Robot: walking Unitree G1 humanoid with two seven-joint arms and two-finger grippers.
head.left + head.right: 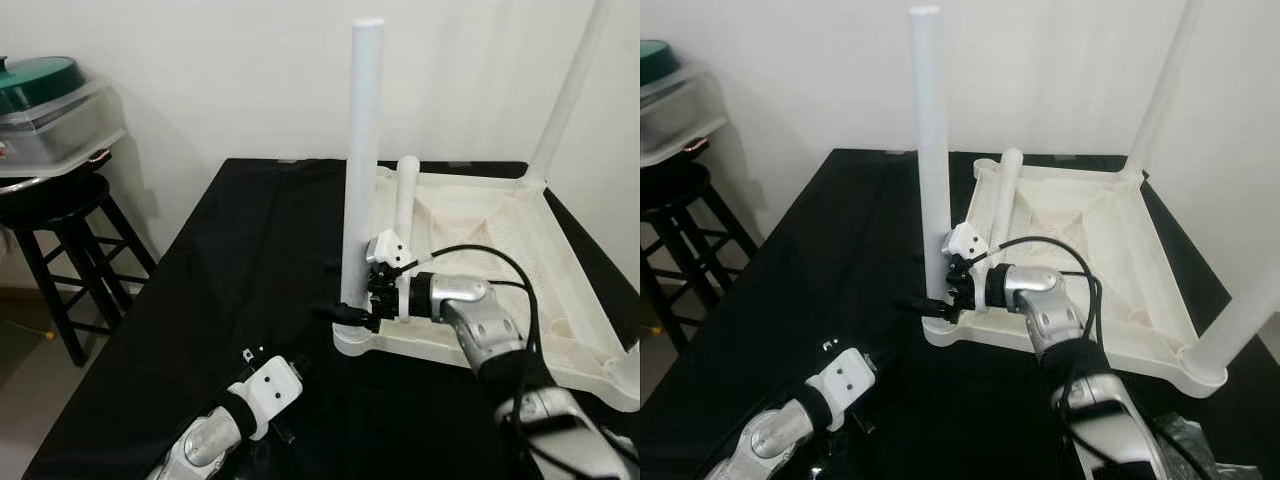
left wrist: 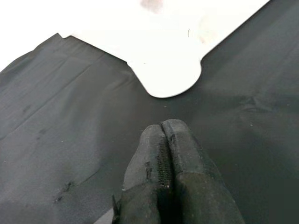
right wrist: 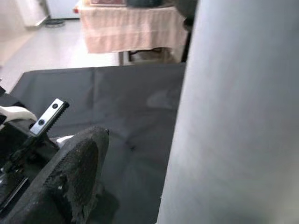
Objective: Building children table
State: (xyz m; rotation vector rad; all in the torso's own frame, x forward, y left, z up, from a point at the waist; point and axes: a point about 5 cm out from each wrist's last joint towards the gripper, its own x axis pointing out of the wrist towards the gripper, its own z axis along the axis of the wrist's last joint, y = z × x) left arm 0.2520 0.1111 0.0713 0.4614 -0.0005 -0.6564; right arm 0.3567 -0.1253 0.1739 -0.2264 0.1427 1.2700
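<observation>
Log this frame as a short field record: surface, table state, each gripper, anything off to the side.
surface: black cloth
tabletop: white tabletop, upside down on the cloth
legs: near-left leg upright in its corner; loose leg lying on the underside
right gripper: right gripper at the base of the near-left leg
left gripper: left gripper shut, empty, over the cloth
side: dark stool carrying a clear bin

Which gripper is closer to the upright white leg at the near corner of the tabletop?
Right. The right gripper is at the base of the upright leg; the left gripper rests lower on the black cloth, short of the tabletop.
</observation>
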